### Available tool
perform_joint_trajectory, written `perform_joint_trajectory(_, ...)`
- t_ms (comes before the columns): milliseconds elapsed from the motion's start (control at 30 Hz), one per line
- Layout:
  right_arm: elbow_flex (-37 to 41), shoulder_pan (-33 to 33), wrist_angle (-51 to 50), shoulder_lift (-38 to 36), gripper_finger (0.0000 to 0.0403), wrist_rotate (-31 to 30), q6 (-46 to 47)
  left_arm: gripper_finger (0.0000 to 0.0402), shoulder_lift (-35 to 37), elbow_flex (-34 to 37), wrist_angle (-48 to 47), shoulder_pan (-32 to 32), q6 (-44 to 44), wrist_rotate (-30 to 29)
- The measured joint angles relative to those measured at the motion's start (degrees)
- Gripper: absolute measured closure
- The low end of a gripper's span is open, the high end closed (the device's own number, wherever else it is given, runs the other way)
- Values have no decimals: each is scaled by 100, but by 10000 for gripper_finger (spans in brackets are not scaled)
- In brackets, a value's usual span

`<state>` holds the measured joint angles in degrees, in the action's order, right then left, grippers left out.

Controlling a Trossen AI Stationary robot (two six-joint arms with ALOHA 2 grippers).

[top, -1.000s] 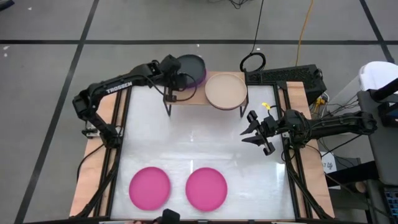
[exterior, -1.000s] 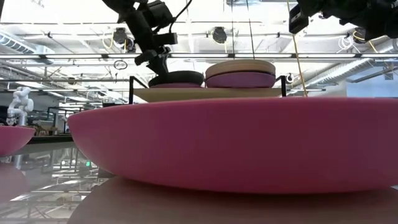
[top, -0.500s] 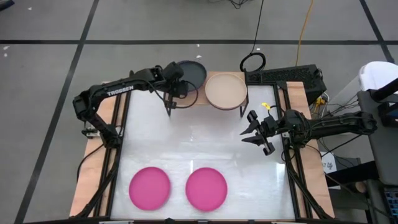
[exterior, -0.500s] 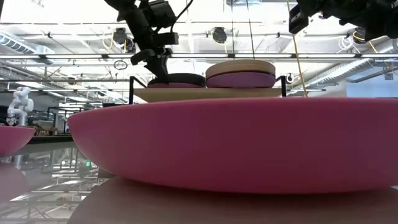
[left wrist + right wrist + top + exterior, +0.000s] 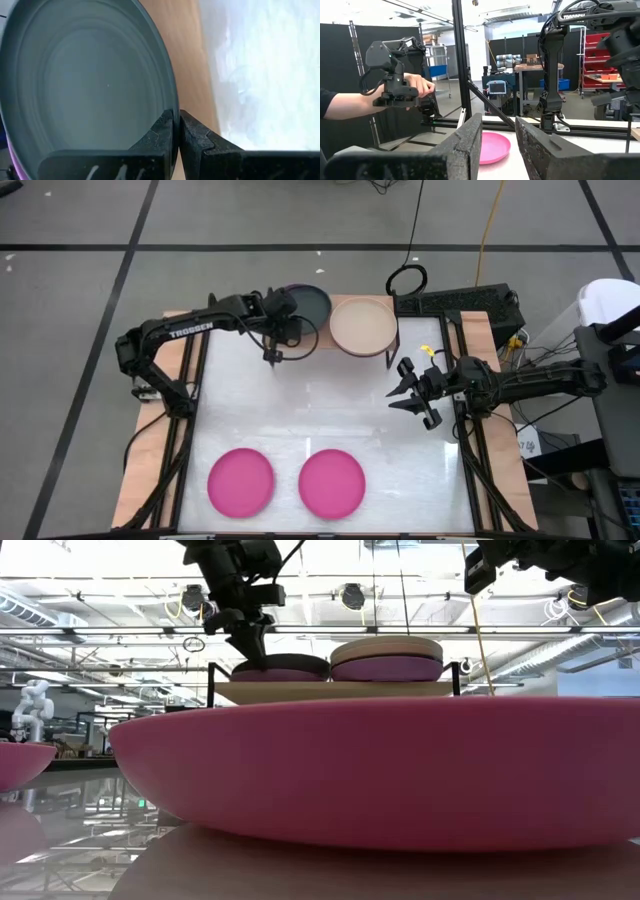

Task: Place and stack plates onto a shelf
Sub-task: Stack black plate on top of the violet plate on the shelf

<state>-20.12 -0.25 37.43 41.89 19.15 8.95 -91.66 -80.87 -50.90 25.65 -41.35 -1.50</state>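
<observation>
The shelf (image 5: 318,340) stands at the far edge of the white table (image 5: 330,415) and carries 2 stacks of 2 plates each. On its left half the dark grey plate (image 5: 308,301) lies on the purple plate (image 5: 280,674), of which only a thin edge shows. On its right half the beige plate (image 5: 362,324) sits on the salmon pink plate (image 5: 388,667). Near the table's front edge lie 2 hot pink plates side by side and apart — the left one (image 5: 241,481) and the right one (image 5: 332,482). The left gripper (image 5: 277,330) is at the near rim of the dark grey plate; in the left wrist view its fingers (image 5: 192,137) are pinched together on that rim. The right gripper (image 5: 404,388) hangs above the table's right side, well apart from the shelf, fingers spread and holding nothing. In the right wrist view a person's hand (image 5: 418,85) grips a dark device beyond the table.
</observation>
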Motion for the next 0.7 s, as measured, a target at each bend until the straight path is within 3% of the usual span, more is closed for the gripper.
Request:
perform_joint_trajectory(500,0,0,-10,1,300,-1,0,375,103,-109,-154,-141,232,-168)
perform_joint_trajectory(700,0,0,-22,0,300,-1,-1,330,101,-109,-209,-133,355,-504)
